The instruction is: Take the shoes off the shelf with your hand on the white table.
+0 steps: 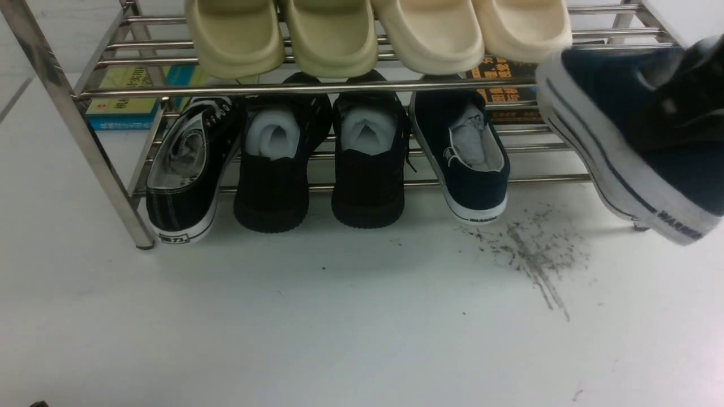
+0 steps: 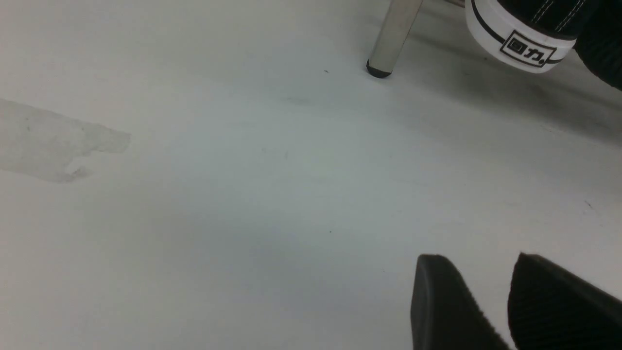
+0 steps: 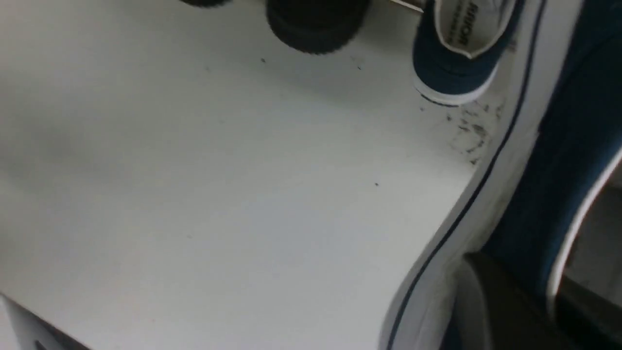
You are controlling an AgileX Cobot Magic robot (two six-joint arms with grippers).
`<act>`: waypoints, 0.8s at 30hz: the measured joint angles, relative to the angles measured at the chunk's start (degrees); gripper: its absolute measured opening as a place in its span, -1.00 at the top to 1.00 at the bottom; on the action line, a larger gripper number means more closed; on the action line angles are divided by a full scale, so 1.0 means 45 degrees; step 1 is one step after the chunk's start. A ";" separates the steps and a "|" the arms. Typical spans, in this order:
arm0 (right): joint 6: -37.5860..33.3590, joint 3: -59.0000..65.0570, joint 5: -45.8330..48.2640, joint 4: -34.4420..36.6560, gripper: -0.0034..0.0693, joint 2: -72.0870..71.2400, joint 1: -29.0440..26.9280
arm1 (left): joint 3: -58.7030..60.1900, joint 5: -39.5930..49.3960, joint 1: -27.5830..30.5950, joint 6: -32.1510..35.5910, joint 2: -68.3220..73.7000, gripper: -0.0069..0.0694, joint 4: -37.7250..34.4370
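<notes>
One navy-blue shoe (image 1: 622,135) hangs tilted at the right, clear of the white table (image 1: 339,316), with its heel toward me. My right gripper (image 1: 693,79) is shut on its side wall. In the right wrist view, this gripper (image 3: 527,274) clamps the blue canvas of the shoe (image 3: 559,146). The other navy shoe (image 1: 466,164) rests on the lower tier of the steel shelf (image 1: 317,87), its heel hanging over the front bar. My left gripper (image 2: 478,257) hovers low over the table, open and empty. The hand is out of view.
Cream slippers (image 1: 334,37) fill the upper tier. Two black knit shoes (image 1: 322,164) and a black lace-up sneaker (image 1: 186,175) sit on the lower tier. Books (image 1: 127,104) lie behind the rack. A rack leg (image 2: 391,41) stands ahead of the left gripper. Grey scuffs (image 1: 531,254) mark the table.
</notes>
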 joint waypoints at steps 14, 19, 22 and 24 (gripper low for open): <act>-0.0049 0.6127 0.0000 0.4082 0.84 -0.2384 0.0000 | 0.0000 0.0000 0.0000 0.0000 0.0000 0.19 0.0000; 0.0228 0.7236 -0.0039 0.4419 0.84 -0.2384 0.0408 | 0.0000 0.0000 0.0000 0.0000 0.0000 0.19 0.0000; 0.1303 0.7467 -0.0916 0.3844 0.84 -0.2288 0.1730 | 0.0000 0.0000 0.0000 0.0000 0.0000 0.19 0.0000; 0.2177 0.7467 -0.1744 0.3144 0.84 -0.1899 0.2796 | 0.0000 0.0000 0.0000 0.0000 0.0000 0.19 0.0000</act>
